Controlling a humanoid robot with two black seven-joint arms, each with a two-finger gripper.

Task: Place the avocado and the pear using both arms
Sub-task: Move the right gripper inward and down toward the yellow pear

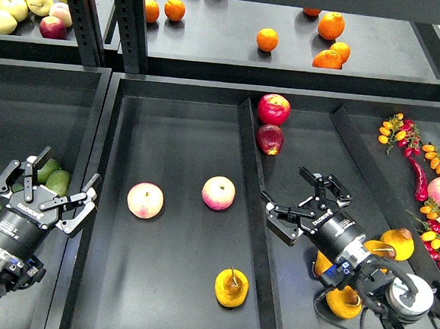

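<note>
A yellow-orange pear [231,286] with a dark stem lies at the front of the middle tray [170,313]. Several dark green avocados [57,180] lie in the left tray, partly hidden behind my left gripper [54,185]. That gripper is open and empty, above the avocados near the tray wall. My right gripper [302,201] is open and empty, tilted left over the right compartment close to the divider [251,205]. More pears [397,242] lie by and under my right arm.
Two pink-yellow apples [145,200] [218,192] lie in the middle tray. Two red apples [273,108] sit at the back of the right compartment. Small peppers and tomatoes [433,162] fill the far right. Oranges [267,39] and apples [11,3] are on the back shelf.
</note>
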